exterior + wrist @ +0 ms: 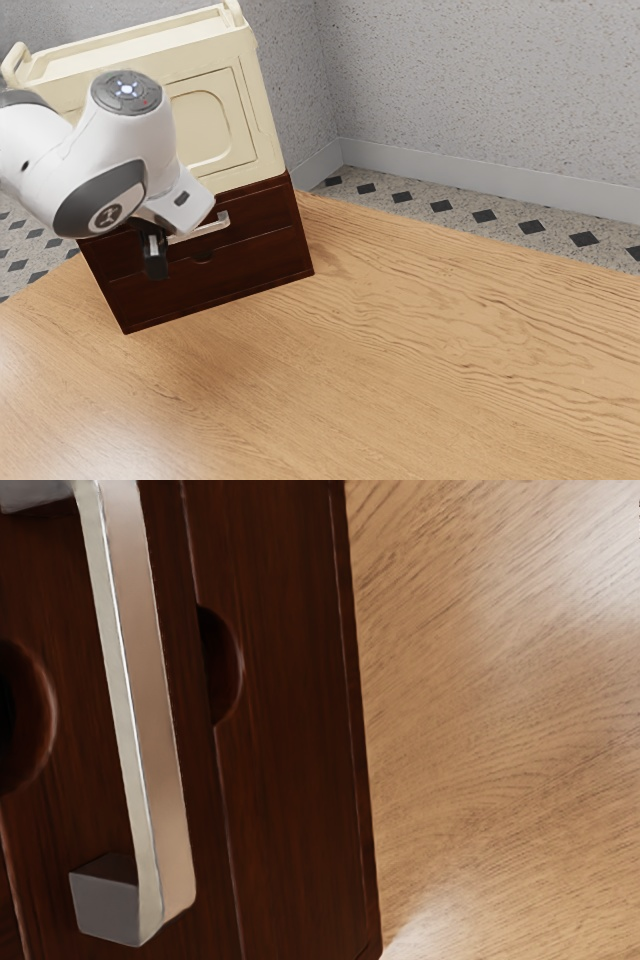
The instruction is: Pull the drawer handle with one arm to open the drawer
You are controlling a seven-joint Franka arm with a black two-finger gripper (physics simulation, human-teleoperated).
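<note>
Exterior view: hangs with black two-finger gripper (156,262) near silvery metal bar handle (202,230) on dark reddish-brown wooden drawer unit (215,284); cannot tell whether clenched or released. Wrist view: shows handle across the drawer unit's front.

Passable above counter (420,370), before chest (220,285) and toward exterior view's right | open between handle (150,710) and drawer front (70,820), narrowly; bounded at both ends by posts (105,908) | blocked over chest by cream box (255,120), beyond by wall (450,80) | obstructed before box by white arm (40,180)
</note>
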